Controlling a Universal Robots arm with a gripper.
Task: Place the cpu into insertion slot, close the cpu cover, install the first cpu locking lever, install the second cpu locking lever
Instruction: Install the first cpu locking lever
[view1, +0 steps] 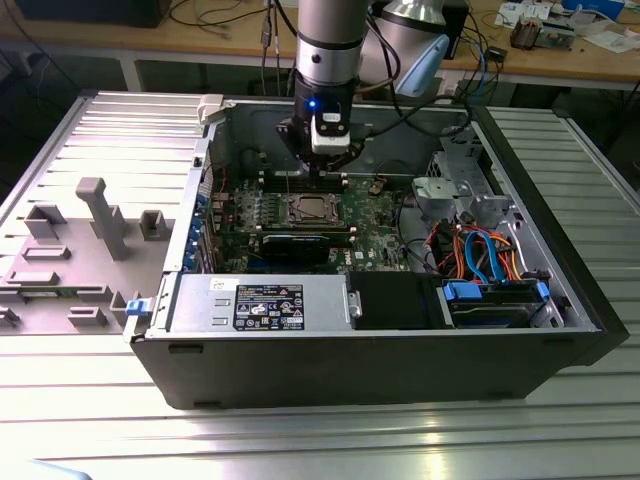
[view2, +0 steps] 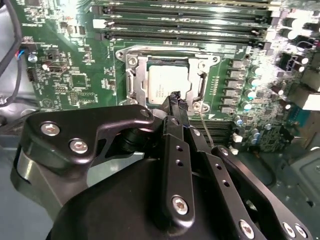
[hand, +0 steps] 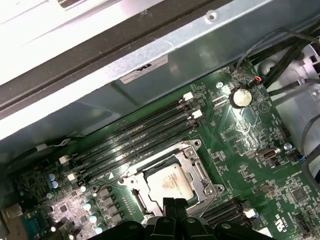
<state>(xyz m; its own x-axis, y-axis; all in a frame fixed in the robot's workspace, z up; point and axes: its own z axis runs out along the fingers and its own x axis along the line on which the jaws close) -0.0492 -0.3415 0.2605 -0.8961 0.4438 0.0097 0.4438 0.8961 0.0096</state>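
Cpu (view2: 161, 86) lies flat in the insertion slot (view2: 150, 50), its dull silver top showing through the window of the cpu cover (view2: 141, 75). From my console the cover looks folded down over the chip, its silver frame lying around the chip's edges in both wrist views. I cannot tell how the locking levers stand.

I see the gripper (view2: 175, 97) just above the socket with its black fingers pressed together and nothing between them. The tips hang over the edge of the cpu nearest the arm's wrist. Whether they touch the metal, I cannot say.

Around the socket spreads the green circuit board (view2: 75, 75). The long black memory slots (hand: 135, 140) run side by side just beside the socket, between it and the case wall (hand: 165, 45).

In the exterior view the arm (view1: 328, 40) comes straight down into the open computer case (view1: 400, 360), which lies on its side on a ribbed metal table (view1: 100, 130). A grey fixture (view1: 95, 225) stands on the table at the exterior view's left, apart from the case.
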